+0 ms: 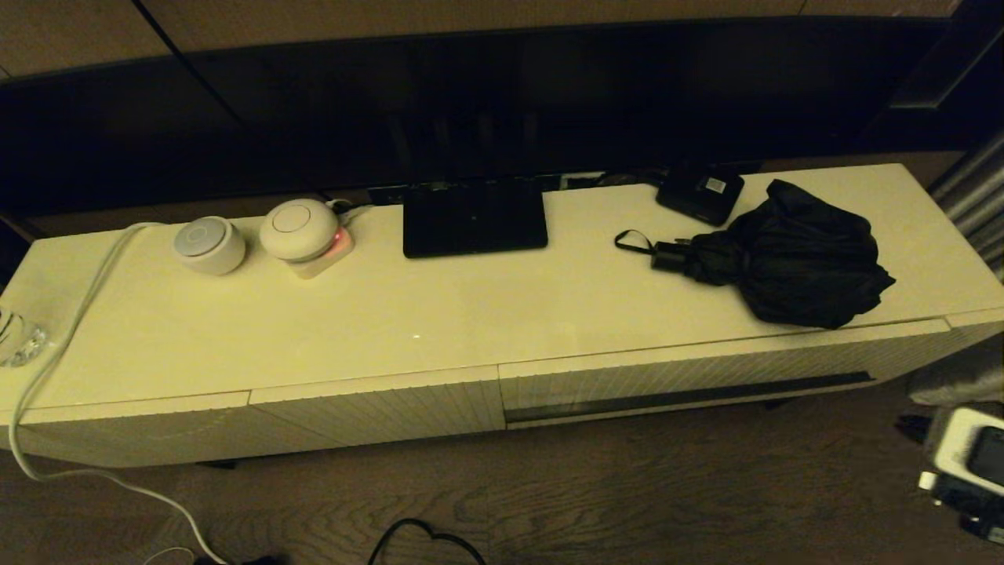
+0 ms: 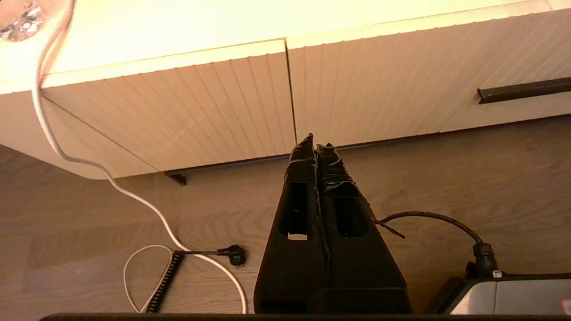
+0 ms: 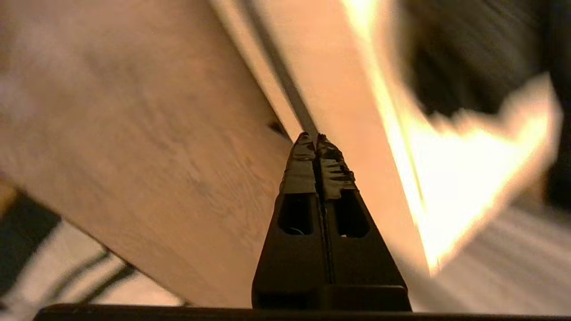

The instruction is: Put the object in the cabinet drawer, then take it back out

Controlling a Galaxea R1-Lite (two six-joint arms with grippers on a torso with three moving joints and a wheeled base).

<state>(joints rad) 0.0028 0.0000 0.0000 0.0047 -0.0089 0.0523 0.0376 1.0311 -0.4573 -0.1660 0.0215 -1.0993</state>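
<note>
The object, a black folding umbrella (image 1: 792,255) with baggy fabric, lies on the cabinet top (image 1: 439,314) at the right, its handle and wrist loop pointing left. It shows blurred in the right wrist view, object (image 3: 468,58). Below it the cabinet drawer (image 1: 706,377) is closed, its long dark slot handle (image 1: 690,396) running along the ribbed front. My right gripper (image 3: 316,137) is shut and empty, low in front of the drawer with its tips near the slot handle (image 3: 285,84). My left gripper (image 2: 316,141) is shut and empty above the floor before the left panels.
On the cabinet top stand a small black box (image 1: 700,192) with a white label, a dark stand base (image 1: 474,217), two round white devices (image 1: 209,243) and a glass (image 1: 17,337). A white cable (image 1: 70,329) hangs off the left end. Black cables (image 1: 427,537) lie on the wooden floor.
</note>
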